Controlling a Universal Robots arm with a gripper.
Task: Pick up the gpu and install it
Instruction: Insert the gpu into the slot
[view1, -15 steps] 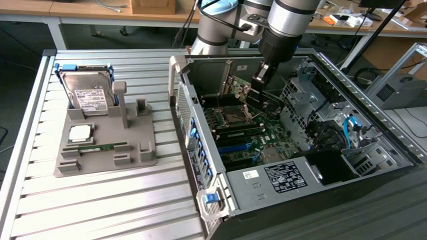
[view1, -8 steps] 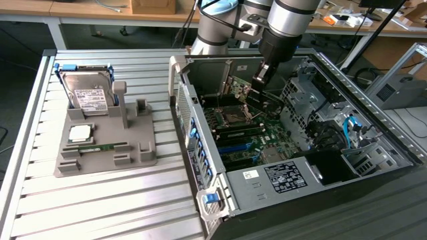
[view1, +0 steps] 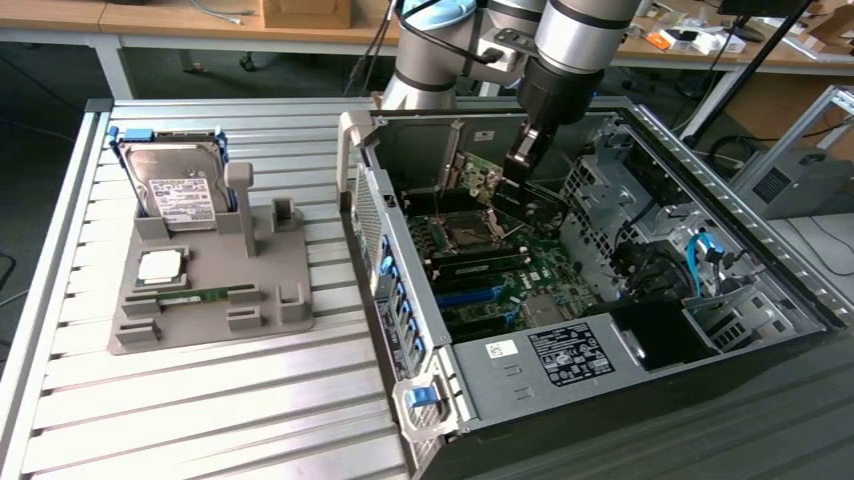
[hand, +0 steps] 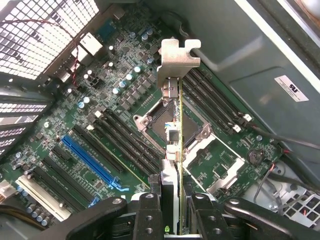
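On the exterior view's left, the hard drive (view1: 180, 190) stands in its grey holder (view1: 200, 310). To the right, the arm (view1: 574, 45) reaches steeply down into the open computer case (view1: 747, 250). Its gripper (hand: 173, 200) is closed narrowly on the gpu (hand: 173, 127), held edge-on over the motherboard (hand: 100, 130).

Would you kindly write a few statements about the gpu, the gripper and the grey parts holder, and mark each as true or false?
1. The gripper is shut on the gpu. True.
2. The gpu lies on the grey holder beside the computer case. False: it is held edge-on over the motherboard, inside the open case.
3. The hard drive stands upright in the grey holder. True.
4. A card sits in the blue slot on the motherboard. False: that slot is empty.
5. The case's side panel is on. False: the side is open, with the motherboard exposed.
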